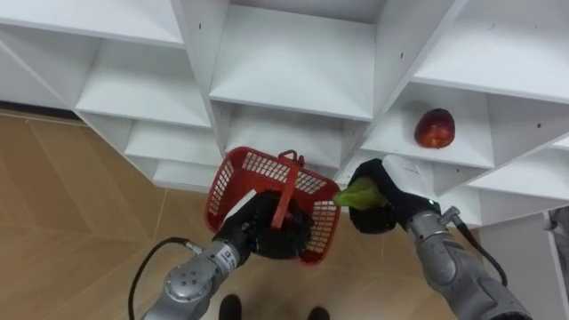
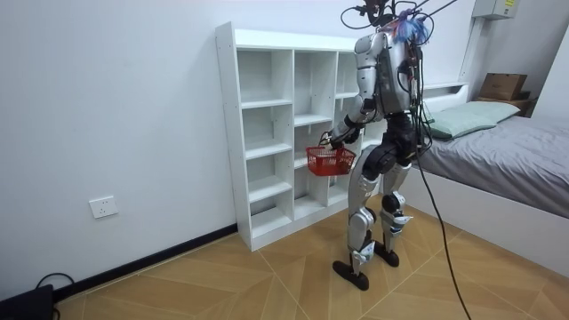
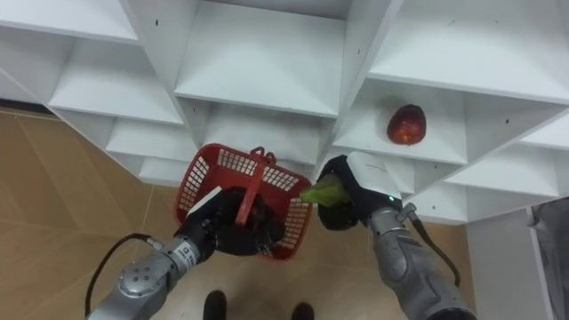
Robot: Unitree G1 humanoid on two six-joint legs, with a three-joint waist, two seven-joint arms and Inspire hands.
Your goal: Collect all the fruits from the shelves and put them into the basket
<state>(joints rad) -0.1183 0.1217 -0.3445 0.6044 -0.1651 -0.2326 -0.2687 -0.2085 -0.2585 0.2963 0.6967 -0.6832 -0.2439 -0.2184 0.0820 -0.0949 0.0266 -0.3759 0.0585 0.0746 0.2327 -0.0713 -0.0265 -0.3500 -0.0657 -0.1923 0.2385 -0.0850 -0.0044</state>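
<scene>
The robot stands upright on the wooden floor point(image 1: 80, 187), close in front of the white shelf unit point(image 1: 293, 62), with the red basket point(image 1: 258, 165) held out before it at about hip height. Near the basket's centre, the left hand point(image 1: 265, 233) comes up from the lower left and its dark fingers are curled round the basket's handle point(image 1: 291, 182), so the basket hangs from that hand with its mesh walls tilted toward the shelves. Just at the basket's right rim is a green fruit point(image 1: 355, 193), pinched in the curled fingers of the right hand point(image 1: 384, 203); whether the fruit touches the rim cannot be told. Up and to the right of the basket, well apart from it, a red apple point(image 1: 435, 129) lies alone on a shelf in the unit's right column. In the room view, a bed point(image 2: 524, 151) stands beyond the robot, to the right of the basket.
</scene>
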